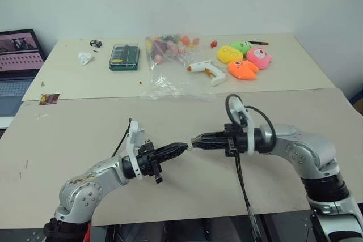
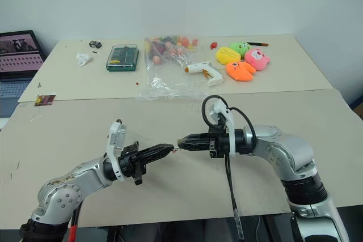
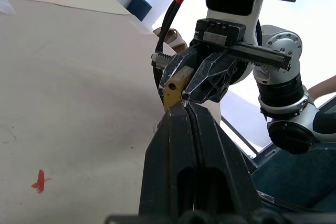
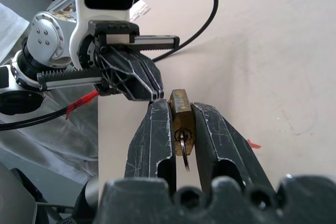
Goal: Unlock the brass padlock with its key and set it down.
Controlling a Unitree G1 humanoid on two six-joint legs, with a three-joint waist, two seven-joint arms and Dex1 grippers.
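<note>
Right gripper [image 4: 178, 124]: nearest item in the right wrist view — two black fingers pinching the brass padlock [image 4: 181, 121] by its flat sides, held in the air above the beige table [image 1: 85, 134].
Brass padlock: squarish yellow body clamped between the right fingertips, its long axis running along the fingers; keyhole face turned back toward the right wrist, the opposite end pointing left at the other gripper.
Key [image 4: 184, 153]: slim pale metal, seated in the keyhole, its bow hanging out toward the right wrist between the finger roots.
Left gripper [image 3: 185, 109]: jaws pressed together, tips just at the padlock's far end; whether they nipped the shackle could not be told.
Governing relation: the key lay on the side of the padlock away from the left gripper — the right gripper's own fingers flanked it, so the left arm, though nearer the body, would likely need to come round to reach the bow.
View differences: the right wrist view showed key and keyhole; the left wrist view showed a brass edge above the shut tips, no key; the head views showed the two grippers tip to tip at mid-table, padlock barely discernible.
</note>
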